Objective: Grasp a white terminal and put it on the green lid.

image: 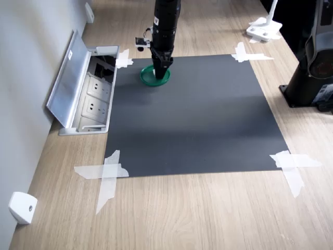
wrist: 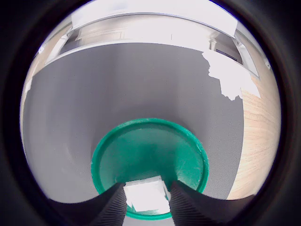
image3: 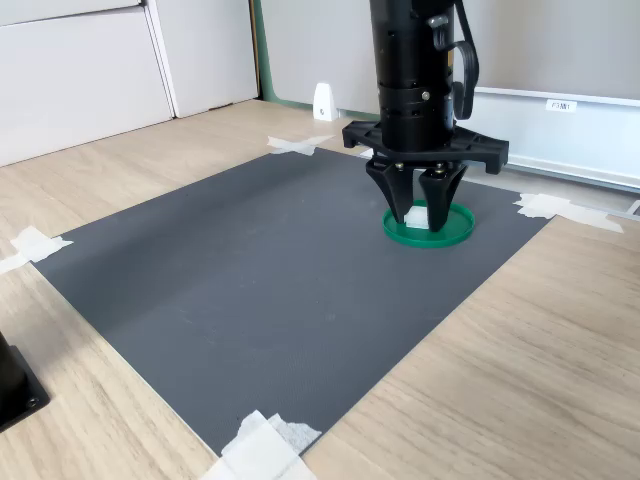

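Hand (wrist: 146,200) grips white terminal (wrist: 146,195) between its fingers, over green lid (wrist: 150,155).

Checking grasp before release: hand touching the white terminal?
Touching. In the wrist view the hand has both fingers pressed against the white terminal, above the green lid.

An office or lab desk: wood-grain surface (image: 208,208), flip-up socket box (image: 86,94) at its edge, taped-down dark mat (image: 192,120), white cabinets (image3: 90,70).
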Available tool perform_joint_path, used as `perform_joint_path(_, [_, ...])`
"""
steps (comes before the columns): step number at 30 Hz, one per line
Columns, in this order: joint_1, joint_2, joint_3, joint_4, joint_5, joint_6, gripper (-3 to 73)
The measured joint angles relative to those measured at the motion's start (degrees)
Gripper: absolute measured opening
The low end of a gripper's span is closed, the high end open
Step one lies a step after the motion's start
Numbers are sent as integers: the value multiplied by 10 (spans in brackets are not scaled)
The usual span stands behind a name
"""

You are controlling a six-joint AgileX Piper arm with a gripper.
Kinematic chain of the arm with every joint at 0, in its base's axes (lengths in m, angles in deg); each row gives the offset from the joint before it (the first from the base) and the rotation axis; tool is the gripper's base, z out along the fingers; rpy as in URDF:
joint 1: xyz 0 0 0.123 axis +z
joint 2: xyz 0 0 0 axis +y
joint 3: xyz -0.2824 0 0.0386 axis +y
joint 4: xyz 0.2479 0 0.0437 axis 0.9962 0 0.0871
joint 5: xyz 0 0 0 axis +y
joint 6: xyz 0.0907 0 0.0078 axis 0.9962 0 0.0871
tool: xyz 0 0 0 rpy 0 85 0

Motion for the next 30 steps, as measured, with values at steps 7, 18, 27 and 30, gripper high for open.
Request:
perform_joint_path(7, [0,0,0,-33,2,1,687])
perform_joint_path(18, [9,-94,0,-21,-12,-18,605])
perform_joint_path(27, [25,-256,56,43,-61,5,95])
perform_joint_path(30, [45,-343,107,12,-114,76,17])
